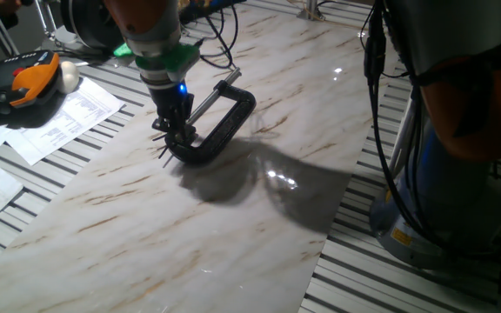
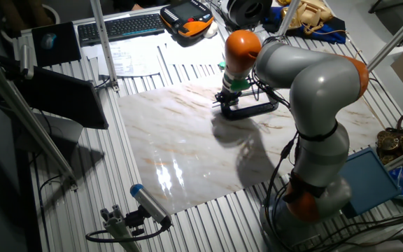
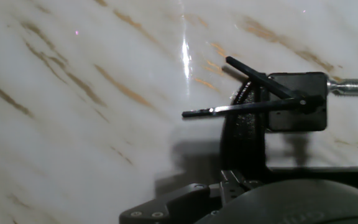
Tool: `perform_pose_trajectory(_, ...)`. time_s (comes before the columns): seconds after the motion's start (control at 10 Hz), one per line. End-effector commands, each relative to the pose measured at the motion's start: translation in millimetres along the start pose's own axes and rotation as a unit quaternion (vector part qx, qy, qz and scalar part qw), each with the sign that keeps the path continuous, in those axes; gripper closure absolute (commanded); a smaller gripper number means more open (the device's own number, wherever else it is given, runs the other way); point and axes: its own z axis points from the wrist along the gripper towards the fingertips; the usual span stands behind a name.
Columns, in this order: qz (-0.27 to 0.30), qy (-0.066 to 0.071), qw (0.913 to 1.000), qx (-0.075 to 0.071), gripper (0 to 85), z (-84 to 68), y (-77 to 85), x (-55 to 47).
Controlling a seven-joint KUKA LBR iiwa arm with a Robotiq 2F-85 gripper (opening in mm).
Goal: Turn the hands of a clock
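A black C-clamp (image 1: pixel 226 129) lies on the marble board (image 1: pixel 233 235); it also shows in the other fixed view (image 2: pixel 257 110). At its near end sits the clock, a small black hub (image 3: pixel 304 102). The hands (image 3: pixel 241 109) are two thin dark rods that fan out to the left and upper left; they show as small spikes in one fixed view (image 1: pixel 163 148). My gripper (image 1: pixel 178 136) stands upright over that end, and its fingers look pressed together in one dark column (image 3: pixel 246 134) beside the hands. I cannot tell if it touches them. The steel screw rod (image 3: pixel 353 87) runs off to the right.
An orange and black pendant (image 1: pixel 16 83) and papers (image 1: pixel 68 113) lie left of the board. Slatted aluminium table (image 1: pixel 424 278) surrounds the board. The arm's base (image 2: pixel 313 196) stands at the board's side. A keyboard (image 2: pixel 121 26) lies at the back.
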Motion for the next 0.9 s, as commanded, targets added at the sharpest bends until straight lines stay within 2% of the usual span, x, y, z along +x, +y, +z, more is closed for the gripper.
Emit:
perform_pose_trajectory(0.0, 0.002, -0.002, 1.0, 0.0, 85.0, 5.1, 4.0, -1.8)
perform_pose_trajectory(0.2, 0.001, -0.002, 1.0, -0.006, 85.0, 12.0, 6.1, -7.7)
perform_pose_trajectory(0.4, 0.001, -0.002, 1.0, -0.005, 85.0, 17.5, 12.6, -16.1)
perform_pose_trajectory(0.7, -0.001, -0.007, 1.0, 0.004, 85.0, 26.1, 19.8, -25.5)
perform_pose_trajectory(0.8, -0.008, -0.015, 0.9998, 0.009, 85.0, 28.2, 19.6, -26.1)
